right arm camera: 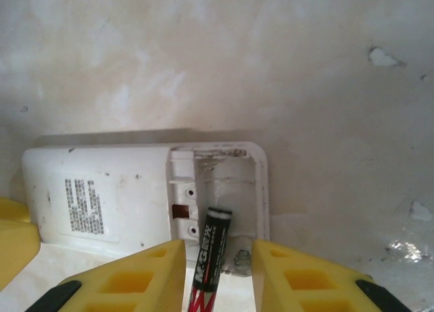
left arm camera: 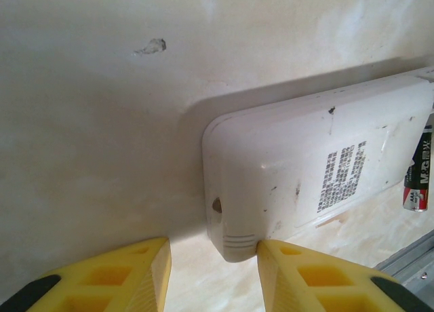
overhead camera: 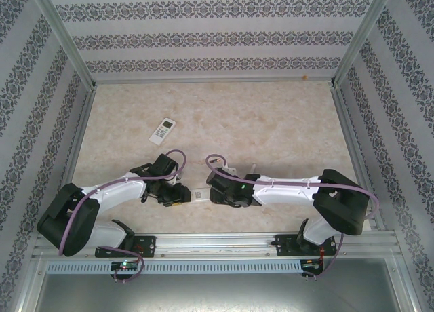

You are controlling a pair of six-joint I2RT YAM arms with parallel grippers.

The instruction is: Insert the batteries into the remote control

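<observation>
Yellow fingers (right arm camera: 129, 278) of my right jaws sit nearest, spread wider than the battery (right arm camera: 210, 254) tilted between them. Its top end is inside the open compartment of the face-down remote control (right arm camera: 115, 197) on the counter (right arm camera: 203, 54). My left jaws are spread too, one finger (left arm camera: 305, 271) touching the remote's closed end.

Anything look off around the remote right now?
Yes: the battery lies slanted, far end in the remote's open compartment, near end sticking out past the edge between the right hand's fingers, not seated flat.
</observation>
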